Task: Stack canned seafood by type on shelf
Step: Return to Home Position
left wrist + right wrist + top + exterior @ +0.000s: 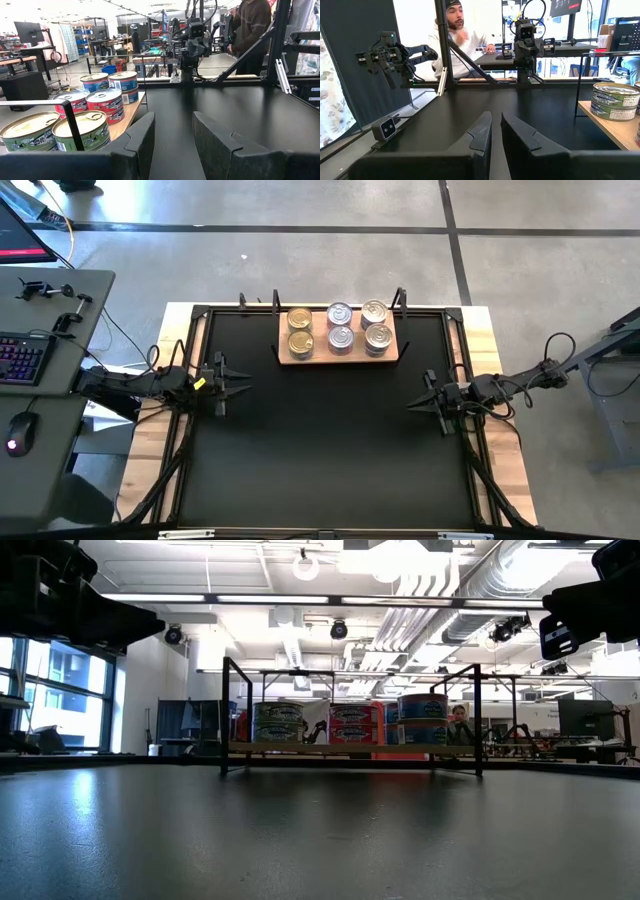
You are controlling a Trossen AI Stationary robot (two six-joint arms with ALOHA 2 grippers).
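Left gripper [238, 383]: left edge of black mat [320, 460], fingers apart, empty | shelf [318, 358]: far middle of mat, canned seafood [340, 327] in six stacks, two rows; gold-lidded green tins [300, 332] left, red tins [352, 725] centre, blue tins [423, 720] right | right gripper [415, 406]: right edge, fingers a narrow slit apart, empty
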